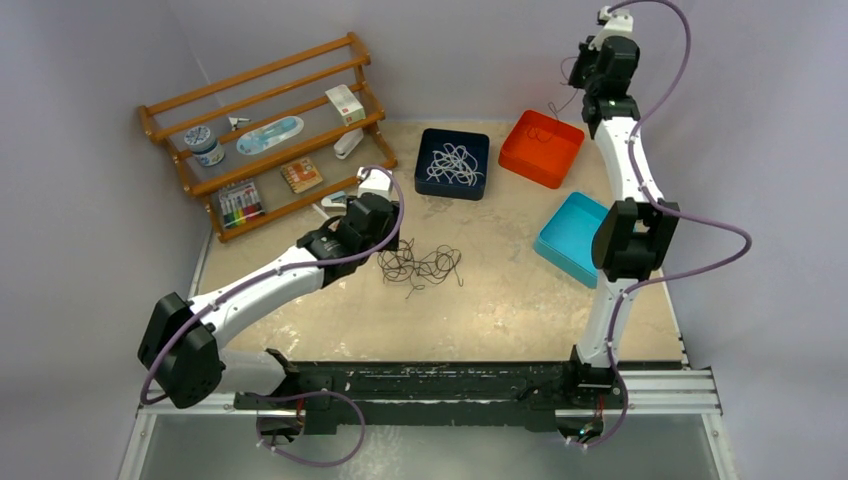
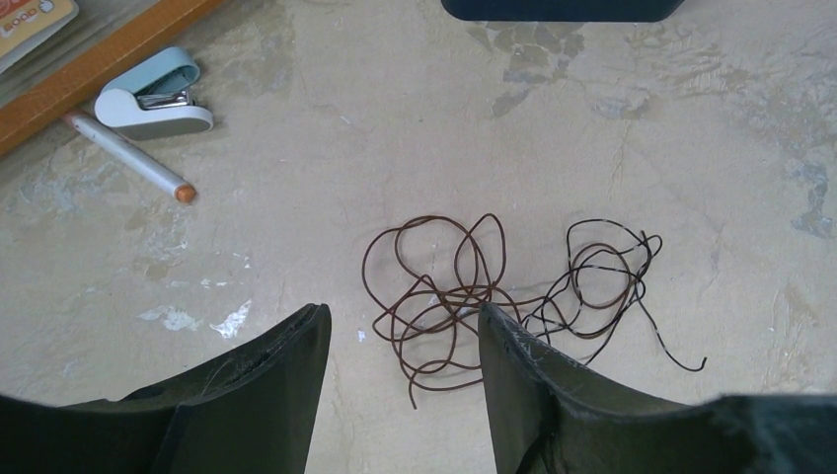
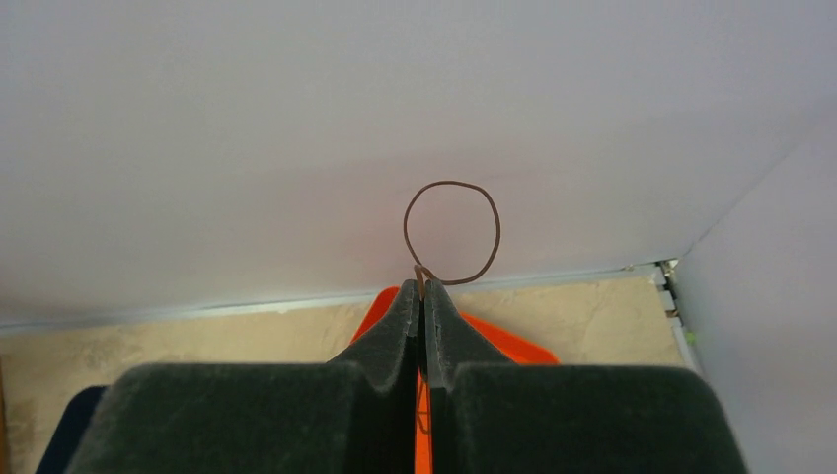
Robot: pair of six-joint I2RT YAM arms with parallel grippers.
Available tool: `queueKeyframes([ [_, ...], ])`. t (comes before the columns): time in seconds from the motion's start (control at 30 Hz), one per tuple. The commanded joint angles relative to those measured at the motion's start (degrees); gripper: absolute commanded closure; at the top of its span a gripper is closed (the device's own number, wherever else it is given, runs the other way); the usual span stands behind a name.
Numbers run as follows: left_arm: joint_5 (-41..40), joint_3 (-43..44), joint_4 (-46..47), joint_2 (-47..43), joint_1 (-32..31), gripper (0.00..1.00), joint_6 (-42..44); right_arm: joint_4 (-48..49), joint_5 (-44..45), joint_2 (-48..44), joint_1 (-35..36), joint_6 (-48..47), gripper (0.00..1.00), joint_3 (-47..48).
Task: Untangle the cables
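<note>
A tangle of dark cables [image 1: 420,265] lies on the table in the middle. In the left wrist view it is a brown cable [image 2: 449,294] knotted with a black cable [image 2: 600,269] to its right. My left gripper [image 2: 405,316] hovers part open well above the brown loops, touching nothing; in the top view the left gripper [image 1: 385,232] sits at the tangle's left edge. My right gripper [image 3: 422,291] is raised high at the back, shut on a single brown cable whose loop [image 3: 452,233] stands above the fingertips. More white cables [image 1: 452,163] lie in a navy bin.
The navy bin [image 1: 428,140], an orange bin [image 1: 541,147] below the right gripper and a teal bin [image 1: 572,238] stand at the back right. A wooden rack [image 1: 265,130] fills the back left. A stapler [image 2: 153,94] and a pen [image 2: 128,158] lie near the rack.
</note>
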Motion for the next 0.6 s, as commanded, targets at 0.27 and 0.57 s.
queueKeyframes([
  [0.27, 0.8, -1.0, 4.7, 1.7, 0.3, 0.44, -2.0, -2.8, -7.0, 2.7, -0.3, -2.0, 1.0, 0.6],
  [0.57, 1.3, -0.9, 4.7, 2.7, 0.4, 0.44, -1.8, -7.9, -5.6, 5.4, -0.3, -2.6, 1.0, -2.2],
])
